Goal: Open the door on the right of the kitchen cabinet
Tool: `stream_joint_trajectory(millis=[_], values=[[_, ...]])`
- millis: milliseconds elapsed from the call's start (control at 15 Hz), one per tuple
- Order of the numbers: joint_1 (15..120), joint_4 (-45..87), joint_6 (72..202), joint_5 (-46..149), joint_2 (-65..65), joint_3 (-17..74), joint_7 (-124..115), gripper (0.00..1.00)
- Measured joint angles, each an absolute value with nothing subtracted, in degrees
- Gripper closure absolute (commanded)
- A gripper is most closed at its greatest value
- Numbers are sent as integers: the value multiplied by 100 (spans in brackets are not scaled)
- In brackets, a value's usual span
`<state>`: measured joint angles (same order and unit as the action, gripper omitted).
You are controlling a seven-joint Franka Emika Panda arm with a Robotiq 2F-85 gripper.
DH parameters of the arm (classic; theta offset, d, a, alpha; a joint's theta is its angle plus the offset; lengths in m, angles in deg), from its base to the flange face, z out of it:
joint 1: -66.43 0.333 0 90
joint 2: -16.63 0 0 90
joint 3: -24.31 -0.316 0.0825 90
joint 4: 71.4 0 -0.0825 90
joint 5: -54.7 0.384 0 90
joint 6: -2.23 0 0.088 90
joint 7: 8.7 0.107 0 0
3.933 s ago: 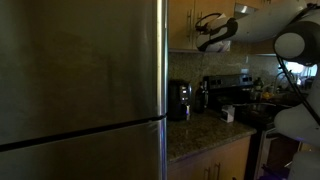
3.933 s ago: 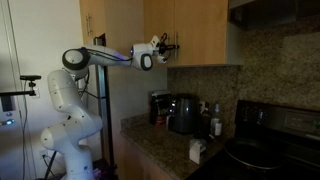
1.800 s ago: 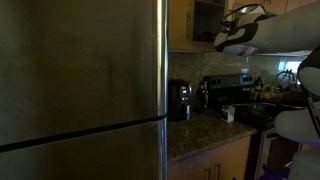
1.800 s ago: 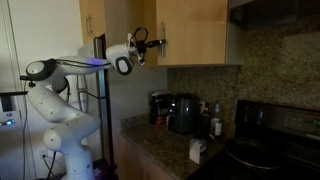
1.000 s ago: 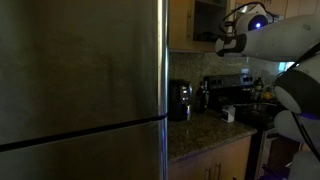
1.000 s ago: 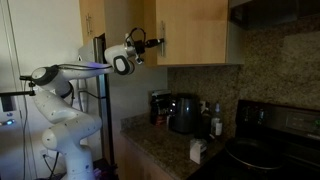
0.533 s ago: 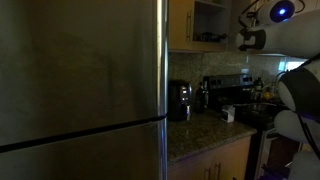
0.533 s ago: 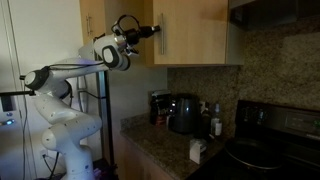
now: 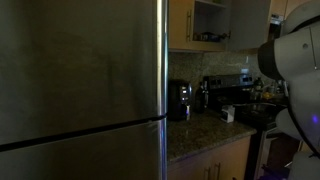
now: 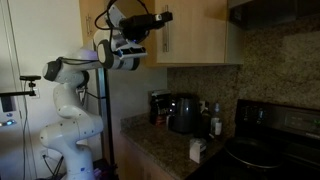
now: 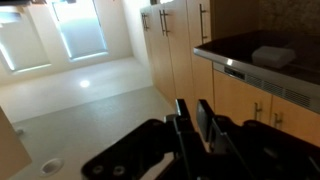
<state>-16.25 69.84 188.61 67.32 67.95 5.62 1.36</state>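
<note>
The kitchen cabinet (image 9: 182, 25) hangs above the worktop, and its shelves (image 9: 210, 18) show on the right side. In an exterior view the door (image 10: 195, 35) stands swung out, its silver bar handle (image 10: 163, 42) along the left edge. My gripper (image 10: 166, 17) is raised in front of the door, level with the handle's upper end and apart from it. In the wrist view my gripper (image 11: 192, 103) is shut with nothing between its fingers (image 11: 205, 112), and it looks level across the room. My arm (image 9: 292, 60) fills the right edge of an exterior view and hides the gripper there.
A large steel fridge (image 9: 80, 80) fills the left. On the granite worktop (image 9: 200, 138) stand a coffee maker (image 10: 182, 112) and a small white box (image 10: 198, 150). A black stove (image 10: 270, 150) sits to the right. Lower cupboards (image 11: 170, 45) lie below.
My gripper has come off the handle and moved sideways. The arm has swung across and turned. The door has swung out, showing more of the shelves.
</note>
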Motion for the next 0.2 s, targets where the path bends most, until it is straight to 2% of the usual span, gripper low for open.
stream_joint_trajectory(millis=[67,200], values=[[-1676,6976,18853,6734,6593,503,309,81],[-1309,6946,18856,6734,6272,536,462,65]])
